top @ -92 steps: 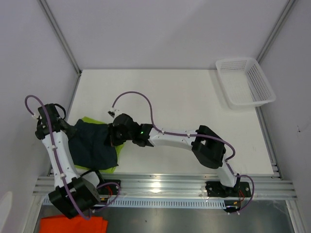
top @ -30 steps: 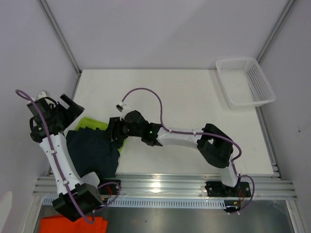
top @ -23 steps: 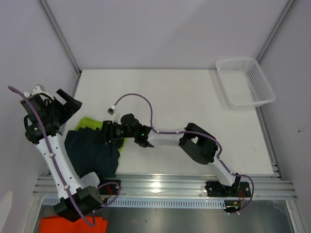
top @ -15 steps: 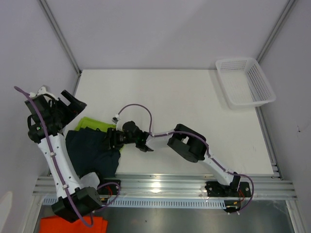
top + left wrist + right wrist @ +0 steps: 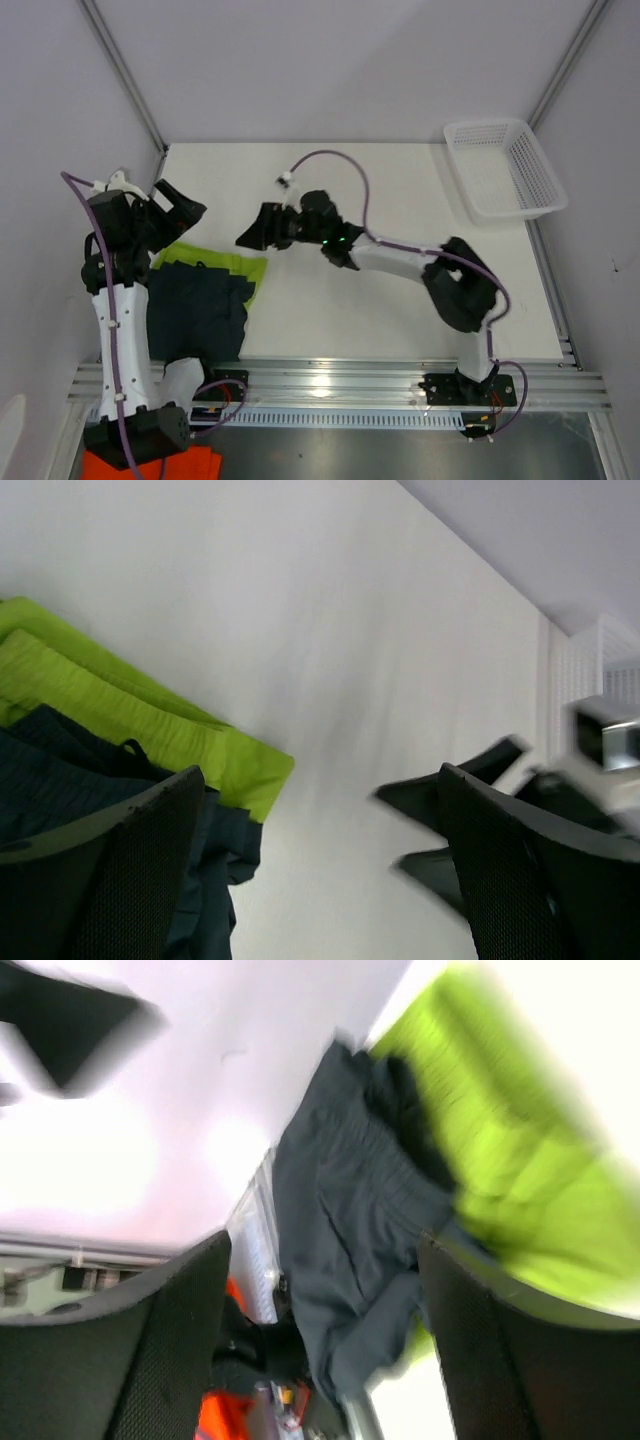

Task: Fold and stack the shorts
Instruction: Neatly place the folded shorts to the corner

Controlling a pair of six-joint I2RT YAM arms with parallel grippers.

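- Bench (image 5: pixel 400 200): white surface; both pairs of shorts lie at its near-left part.
- Dark shorts (image 5: pixel 195 312): lie rumpled on top of the green shorts.
- Green shorts (image 5: pixel 222 263): underneath, showing along the far and right edges.
- Basket (image 5: pixel 505 170): white, at the far-right corner, well apart from the shorts.
- Left gripper (image 5: pixel 176 205): fingers wide apart, holding nothing, above the stack's far-left corner.
- Right gripper (image 5: pixel 256 230): fingers apart, holding nothing, over bare bench beside the stack.
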